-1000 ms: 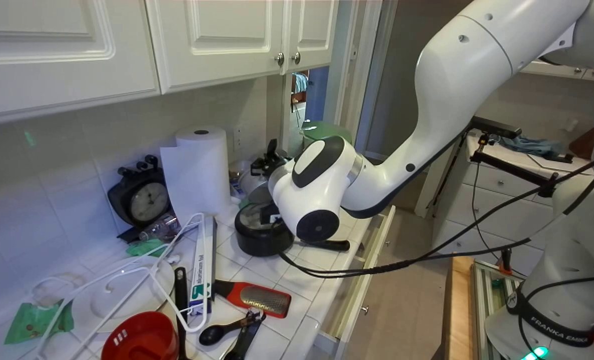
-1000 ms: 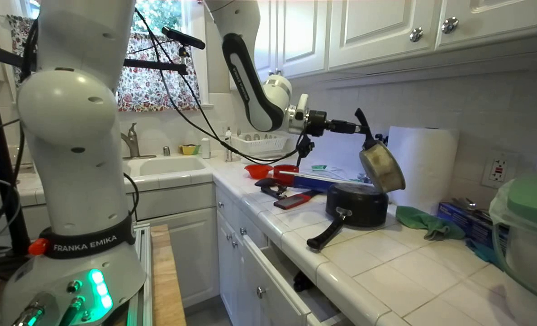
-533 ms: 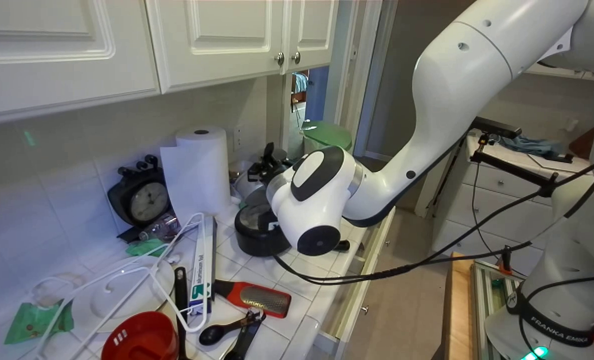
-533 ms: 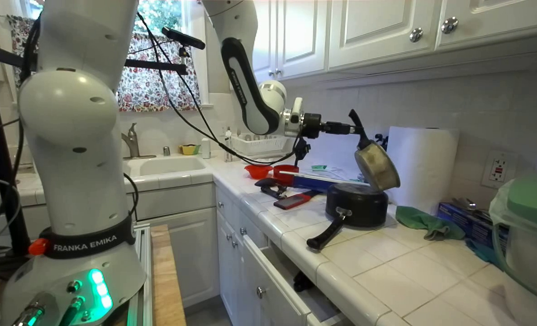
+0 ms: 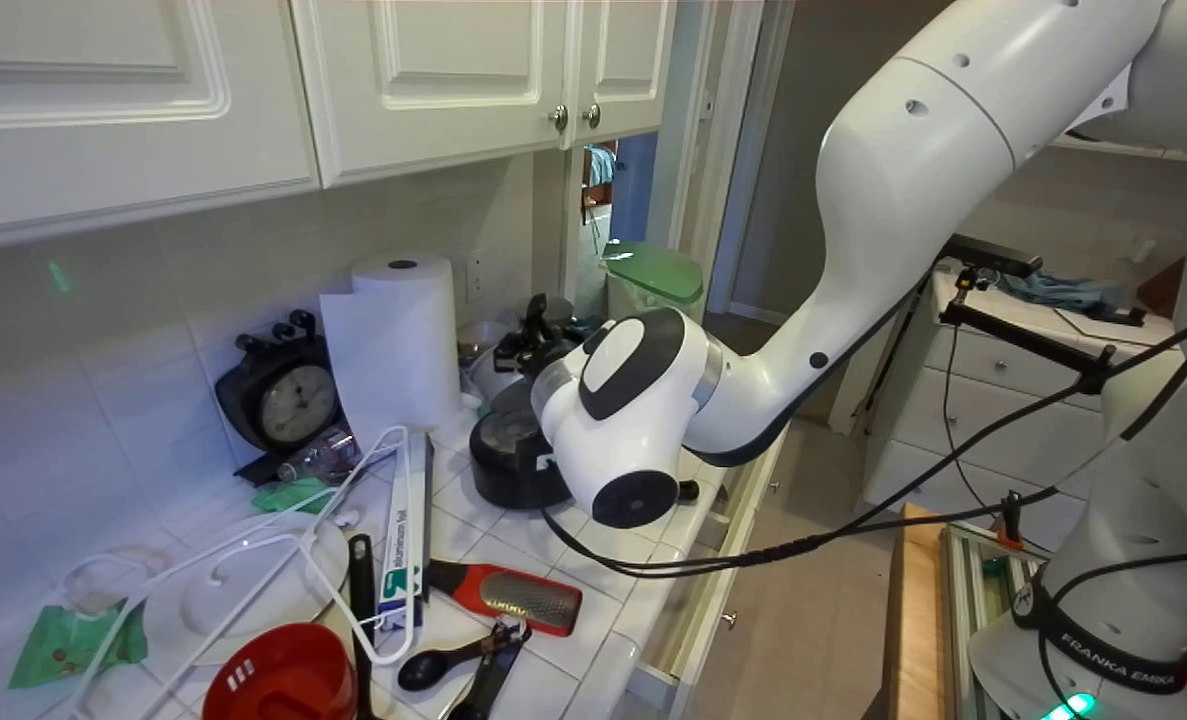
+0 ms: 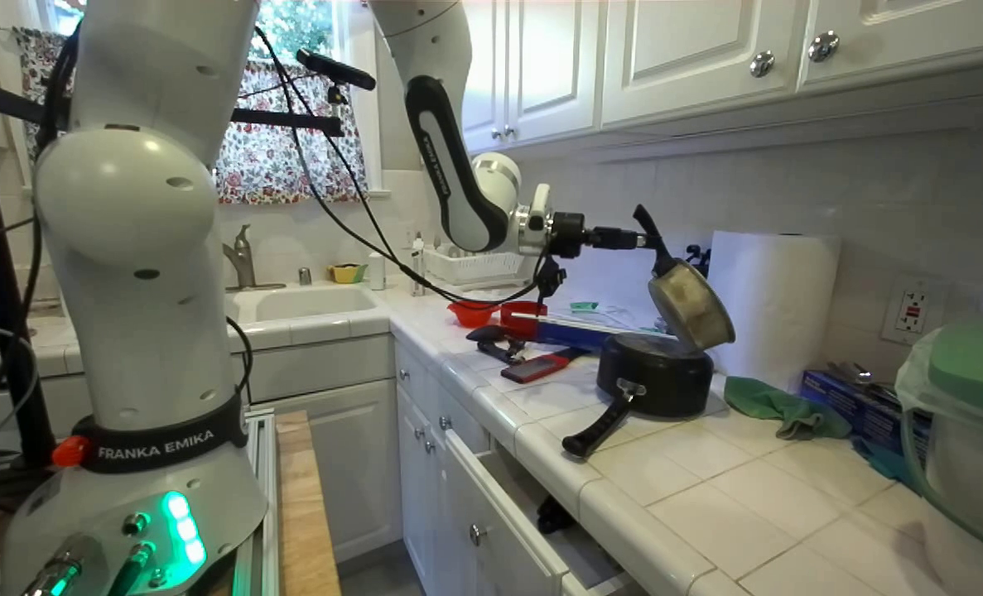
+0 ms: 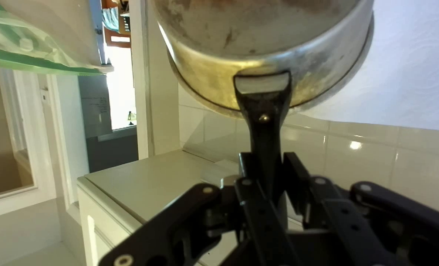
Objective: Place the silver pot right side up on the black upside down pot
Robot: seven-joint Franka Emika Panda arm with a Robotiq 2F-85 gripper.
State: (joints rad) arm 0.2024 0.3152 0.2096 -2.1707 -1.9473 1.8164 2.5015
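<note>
Above the tiled counter, the gripper is nearly closed, pinching the black handle of the tilted silver pot.

In an exterior view, from the gauge: a paper roll at two o'clock, a red bowl at six.

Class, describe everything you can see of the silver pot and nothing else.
The silver pot is small, round and shallow, its shiny metal wall glinting yellowish, its base dull and stained. A black handle, with a shiny rivet, points upward, pinched by the gripper. It hangs tilted close to the top of the black upside down pot; whether they touch cannot be told.
</note>
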